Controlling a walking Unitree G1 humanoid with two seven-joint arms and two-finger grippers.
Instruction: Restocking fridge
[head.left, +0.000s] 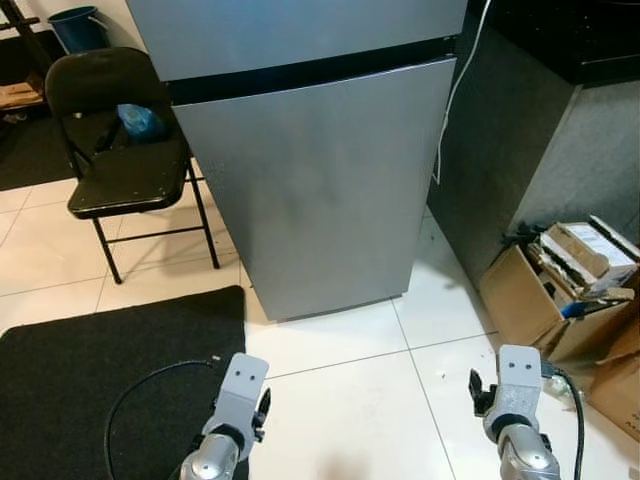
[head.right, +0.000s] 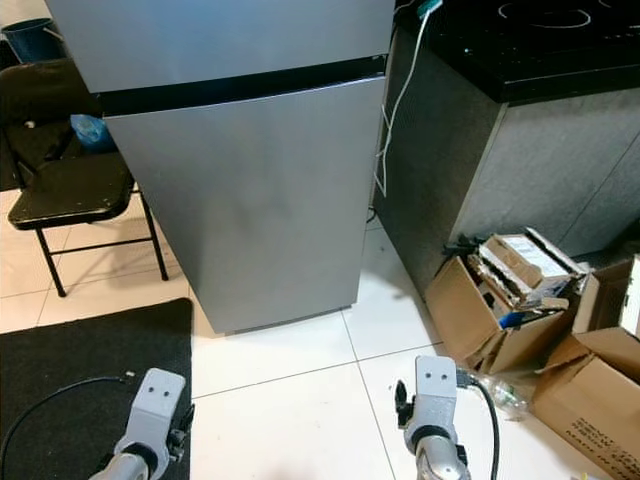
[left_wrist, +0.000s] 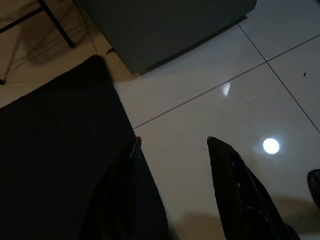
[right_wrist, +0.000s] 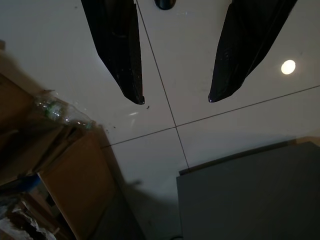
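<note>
A silver two-door fridge (head.left: 310, 170) stands before me with both doors closed. My two arms hang low in front of it over the white tile floor. The left gripper (left_wrist: 172, 142) is open, its fingers spread above the edge of a black mat (left_wrist: 55, 160) with nothing between them. The right gripper (right_wrist: 175, 100) is open too, empty, over bare tiles near the fridge's lower corner (right_wrist: 250, 195).
A black folding chair (head.left: 115, 150) with a blue bag (head.left: 140, 122) stands left of the fridge. A dark grey counter (head.right: 500, 150) is on the right, with open cardboard boxes (head.right: 520, 300) and a clear plastic bottle (right_wrist: 62, 112) on the floor beside it. A white cable (head.left: 455, 90) hangs between fridge and counter.
</note>
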